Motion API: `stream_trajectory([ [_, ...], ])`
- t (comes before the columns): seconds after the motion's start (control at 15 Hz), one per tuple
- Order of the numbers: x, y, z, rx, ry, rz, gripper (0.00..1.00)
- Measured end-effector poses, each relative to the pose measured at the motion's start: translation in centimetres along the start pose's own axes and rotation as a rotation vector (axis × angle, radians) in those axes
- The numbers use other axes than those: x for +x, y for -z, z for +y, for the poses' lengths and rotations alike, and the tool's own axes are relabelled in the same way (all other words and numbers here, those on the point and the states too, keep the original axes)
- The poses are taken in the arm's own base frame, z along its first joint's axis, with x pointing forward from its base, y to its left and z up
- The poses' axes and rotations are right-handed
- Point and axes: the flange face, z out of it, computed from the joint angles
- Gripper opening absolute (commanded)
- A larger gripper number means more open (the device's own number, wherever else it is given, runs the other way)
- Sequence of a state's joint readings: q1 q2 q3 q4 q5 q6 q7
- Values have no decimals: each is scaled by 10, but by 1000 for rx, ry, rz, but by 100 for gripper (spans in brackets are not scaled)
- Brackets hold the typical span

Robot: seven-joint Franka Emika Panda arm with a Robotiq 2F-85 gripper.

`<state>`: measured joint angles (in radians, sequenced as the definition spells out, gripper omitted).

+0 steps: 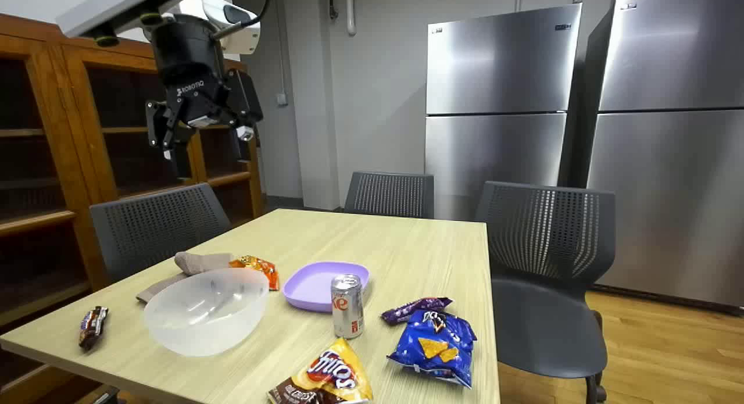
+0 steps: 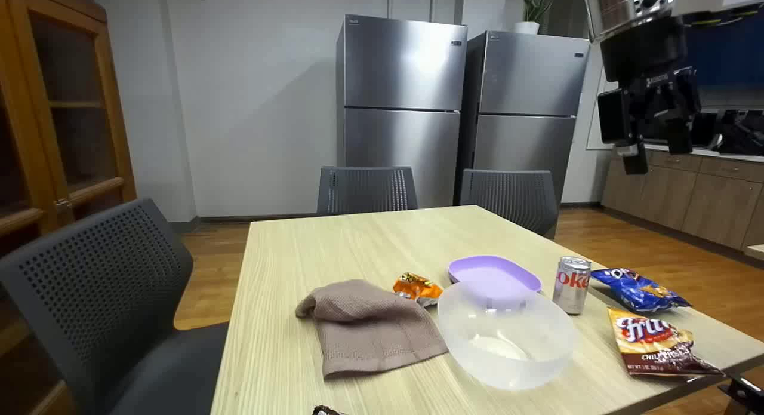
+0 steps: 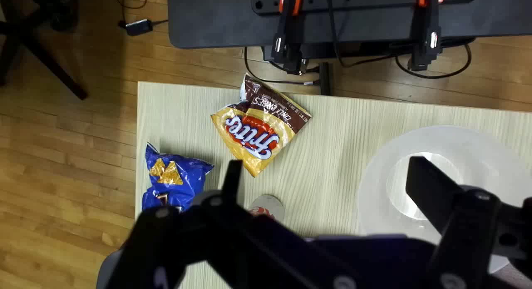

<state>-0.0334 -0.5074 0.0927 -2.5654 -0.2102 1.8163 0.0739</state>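
Observation:
My gripper (image 1: 210, 154) hangs high over the table, jaws wide apart, holding and touching nothing. In the wrist view its fingertips (image 3: 232, 168) frame bare wood between a silver Coke can (image 3: 268, 206), partly hidden, and a translucent white bowl (image 3: 374, 193). A yellow-brown Fritos bag (image 3: 259, 129) and a blue chip bag (image 3: 174, 176) lie to the left there. Behind the can in an exterior view is a purple plate (image 1: 302, 282). A purple wrapper (image 1: 415, 310) touches the blue bag. An orange snack bag (image 2: 416, 286) lies beside a brown-grey cloth (image 2: 370, 325).
A small dark candy wrapper (image 1: 92, 327) lies near the table's edge. Grey chairs (image 1: 389, 193) surround the wooden table (image 1: 407, 247). Two steel refrigerators (image 1: 494, 160) and a wooden cabinet (image 1: 64, 131) stand behind. Clamps (image 3: 286, 39) grip a dark stand (image 3: 216, 18).

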Motion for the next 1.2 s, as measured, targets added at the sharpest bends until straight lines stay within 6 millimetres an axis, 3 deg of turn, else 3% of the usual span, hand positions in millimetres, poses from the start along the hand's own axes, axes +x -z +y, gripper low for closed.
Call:
stream_trajectory([
  [0.67,1,-1,2,12,-5,-1,100],
  [0.93,3,-12,23,70,-57,23,100],
  [1.2,2,-38,61,138,-158,59,100],
])
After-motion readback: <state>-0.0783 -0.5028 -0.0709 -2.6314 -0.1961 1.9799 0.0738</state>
